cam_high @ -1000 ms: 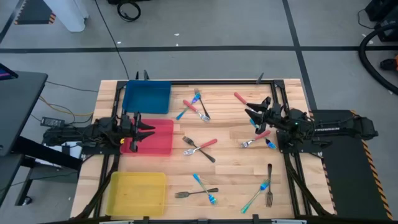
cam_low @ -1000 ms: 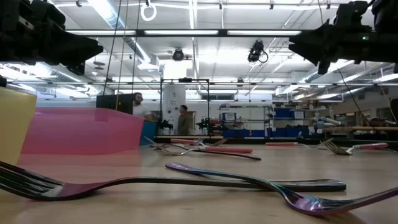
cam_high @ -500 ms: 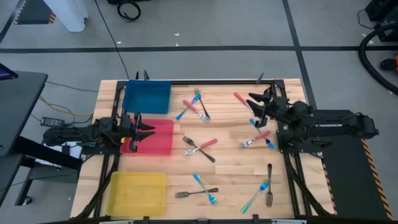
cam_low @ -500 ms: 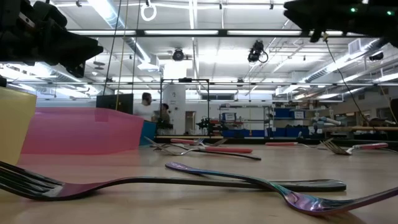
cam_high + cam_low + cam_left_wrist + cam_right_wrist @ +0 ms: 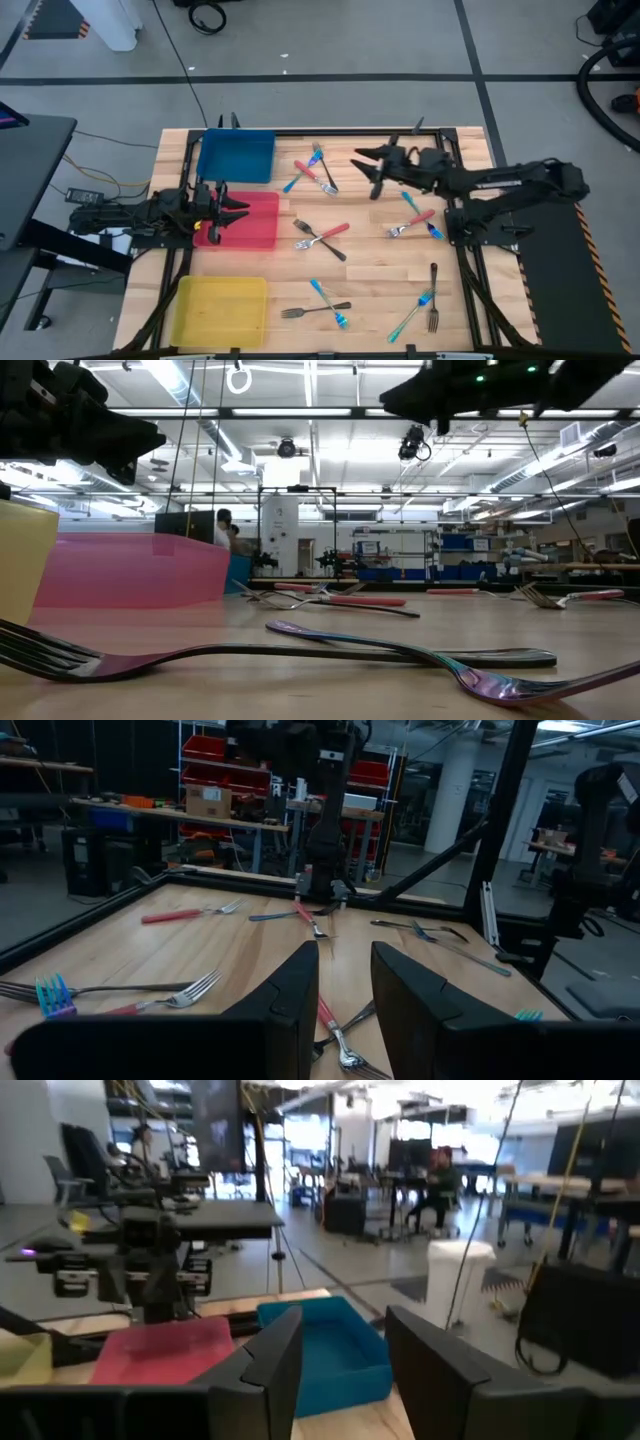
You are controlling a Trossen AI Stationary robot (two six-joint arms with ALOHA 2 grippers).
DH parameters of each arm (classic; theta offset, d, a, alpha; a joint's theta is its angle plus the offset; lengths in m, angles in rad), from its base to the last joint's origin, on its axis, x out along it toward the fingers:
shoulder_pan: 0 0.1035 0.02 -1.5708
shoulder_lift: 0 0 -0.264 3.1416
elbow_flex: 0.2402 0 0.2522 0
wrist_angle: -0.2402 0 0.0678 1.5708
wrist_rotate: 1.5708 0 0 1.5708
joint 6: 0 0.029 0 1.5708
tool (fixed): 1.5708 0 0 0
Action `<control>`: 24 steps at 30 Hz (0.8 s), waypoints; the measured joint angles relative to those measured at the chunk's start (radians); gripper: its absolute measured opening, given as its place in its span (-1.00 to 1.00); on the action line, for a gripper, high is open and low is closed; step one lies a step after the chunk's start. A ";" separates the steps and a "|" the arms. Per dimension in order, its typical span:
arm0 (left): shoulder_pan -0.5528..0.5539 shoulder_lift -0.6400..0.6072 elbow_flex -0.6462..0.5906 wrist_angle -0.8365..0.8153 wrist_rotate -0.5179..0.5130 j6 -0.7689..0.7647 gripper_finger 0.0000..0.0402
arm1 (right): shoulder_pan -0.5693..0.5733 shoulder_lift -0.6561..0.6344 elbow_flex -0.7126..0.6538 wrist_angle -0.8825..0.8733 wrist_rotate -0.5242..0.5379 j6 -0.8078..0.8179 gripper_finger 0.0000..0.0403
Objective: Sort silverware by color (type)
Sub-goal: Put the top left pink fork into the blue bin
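My right gripper (image 5: 368,166) hangs above the table's (image 5: 370,260) far middle, arm stretched leftward, fingers (image 5: 275,1355) apart and empty. My left gripper (image 5: 235,212) waits over the red bin (image 5: 255,228), fingers (image 5: 300,985) parted, holding nothing.

The forks (image 5: 320,237) lie scattered flat on the wood: red-handled, teal-handled and all-metal ones, none in a bin. The high view shows the blue bin (image 5: 236,156) and yellow bin (image 5: 220,309) flanking the red one. The low view shows an iridescent metal fork (image 5: 420,660) close up, slim and curved; the red bin there looks translucent.
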 joint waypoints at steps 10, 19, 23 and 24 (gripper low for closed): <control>0.000 0.000 0.000 0.080 0.000 0.000 -0.52 | -0.023 0.293 0.177 -0.104 0.036 0.159 -0.24; 0.002 0.000 0.000 0.087 0.000 0.005 -0.52 | -0.072 0.496 0.354 -0.333 0.035 0.213 -0.24; 0.002 0.000 0.000 0.087 0.000 0.009 -0.52 | -0.087 0.560 0.409 -0.429 0.004 0.256 -0.24; 0.002 0.000 0.000 0.088 -0.001 0.010 -0.52 | -0.089 0.576 0.422 -0.458 -0.007 0.265 -0.24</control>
